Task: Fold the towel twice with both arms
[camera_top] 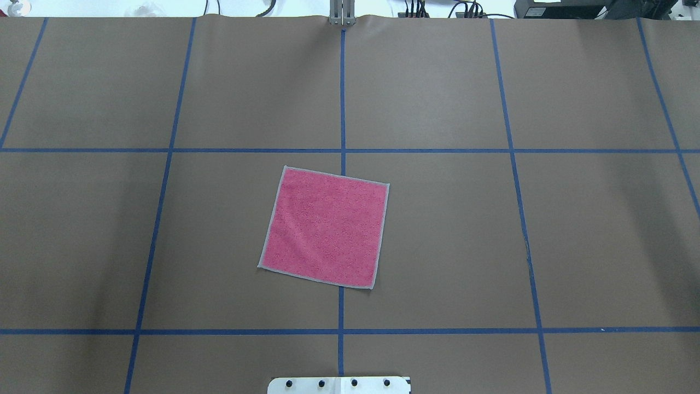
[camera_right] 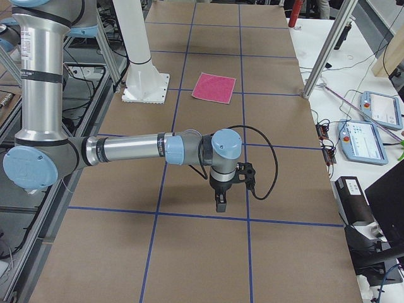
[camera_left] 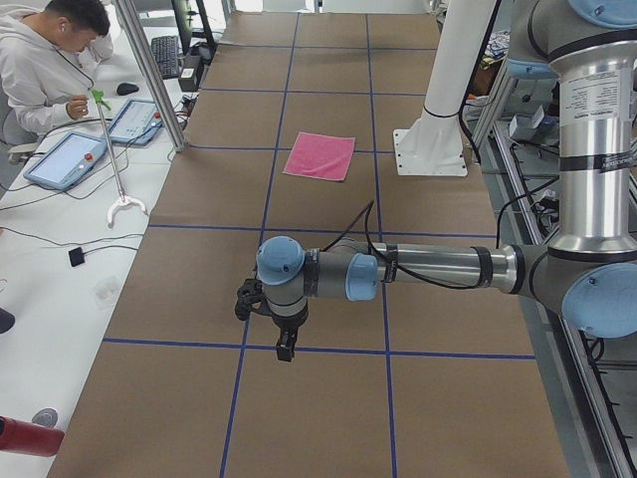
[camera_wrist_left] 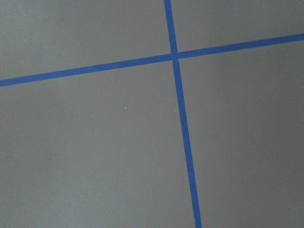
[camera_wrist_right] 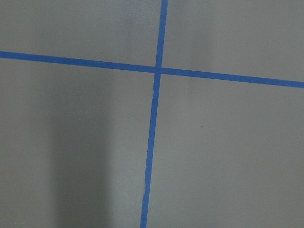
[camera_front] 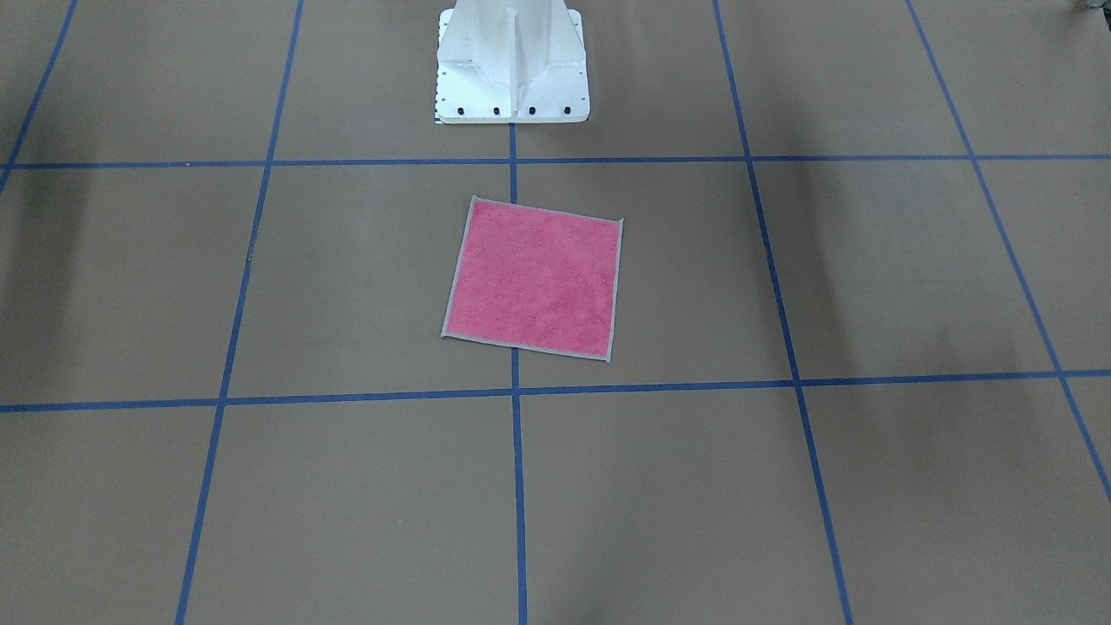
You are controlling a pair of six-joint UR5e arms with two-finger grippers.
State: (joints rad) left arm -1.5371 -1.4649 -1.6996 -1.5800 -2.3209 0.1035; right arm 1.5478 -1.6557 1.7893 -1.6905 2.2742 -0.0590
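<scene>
Pink face up, the towel (camera_front: 533, 278) lies flat and unfolded on the brown table (camera_front: 868, 260), just in front of the white pedestal (camera_front: 512, 69) and slightly askew to it. The left gripper (camera_left: 286, 351) and right gripper (camera_right: 220, 206) hang well out to either side of the pedestal (seen only from the table's ends), apart from the towel. I cannot tell how far they are open.

One towel (camera_top: 325, 227), two arms (camera_left: 438, 267) (camera_right: 126, 150), one pedestal (camera_front: 512, 65).

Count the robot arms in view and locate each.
2. The grey-silver tubular left arm stretches over the left end of the brown table; the matching right arm over its right end.
</scene>
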